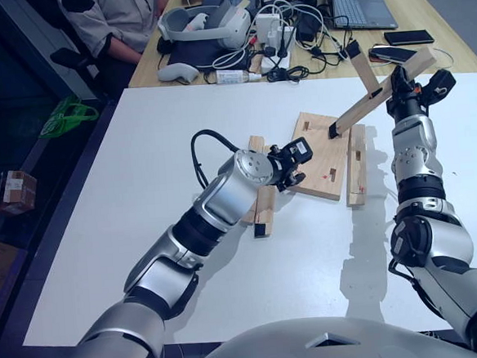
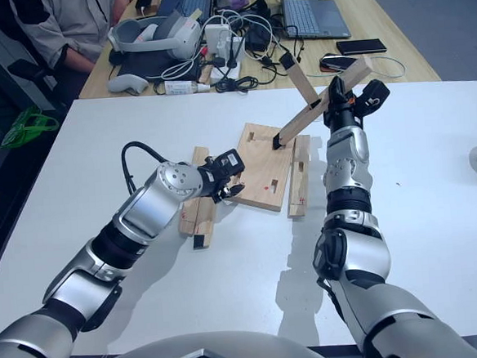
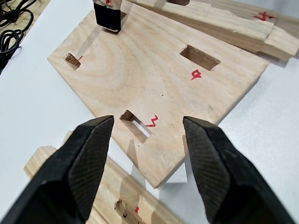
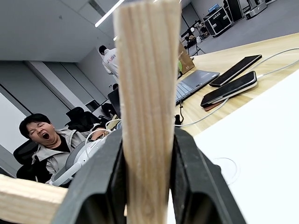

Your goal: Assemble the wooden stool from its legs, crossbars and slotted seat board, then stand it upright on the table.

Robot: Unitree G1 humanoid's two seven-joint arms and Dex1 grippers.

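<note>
Jaws on my left gripper (image 3: 147, 123) stand spread above the seat board (image 3: 154, 70); my right gripper (image 4: 148, 186) pinches a leg (image 4: 147, 70).

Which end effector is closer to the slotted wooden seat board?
Left. The left end effector is open at the left edge of the slotted wooden seat board; the right end effector is raised off to its right, gripping a wooden leg frame.
</note>
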